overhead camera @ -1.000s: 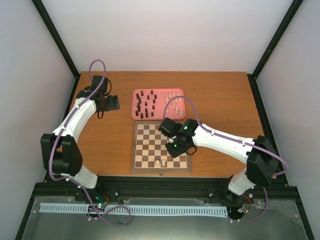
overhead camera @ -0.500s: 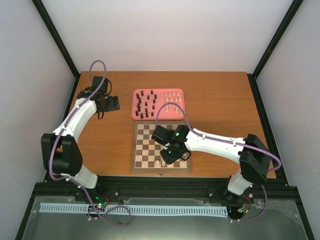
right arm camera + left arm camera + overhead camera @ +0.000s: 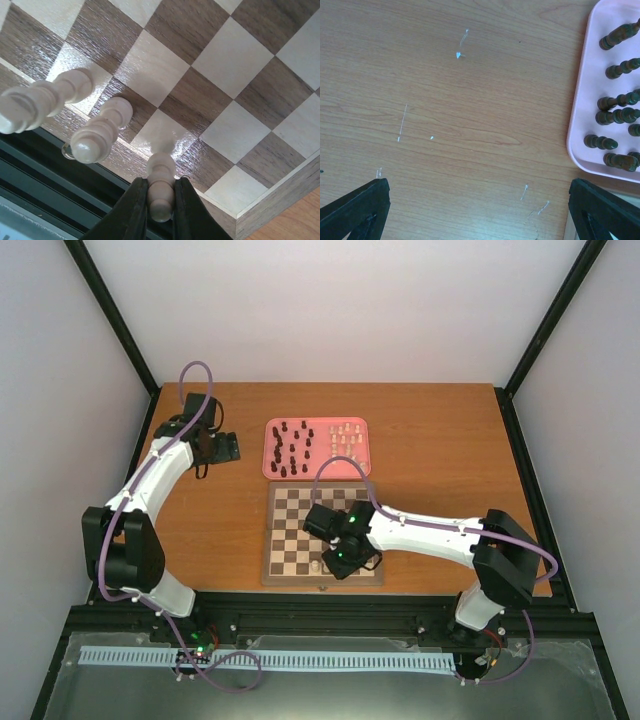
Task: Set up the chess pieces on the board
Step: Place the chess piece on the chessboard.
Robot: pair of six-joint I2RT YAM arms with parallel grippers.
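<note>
The board lies in front of the arms, with two cream-white chess pieces standing side by side in its nearest row. My right gripper is shut on a third cream piece, upright, its base low over a light square next to them. From above, the right gripper hangs over the board's near edge. My left gripper is open over bare wood left of the tray, its fingers wide apart with nothing between them.
A pink tray behind the board holds several dark brown pieces on its left and several cream ones on its right. In the left wrist view the tray's edge and dark pieces lie at the right.
My right arm has swung left and toward the board's near edge, carrying the cream piece down beside the two standing ones. The left arm has not moved.
</note>
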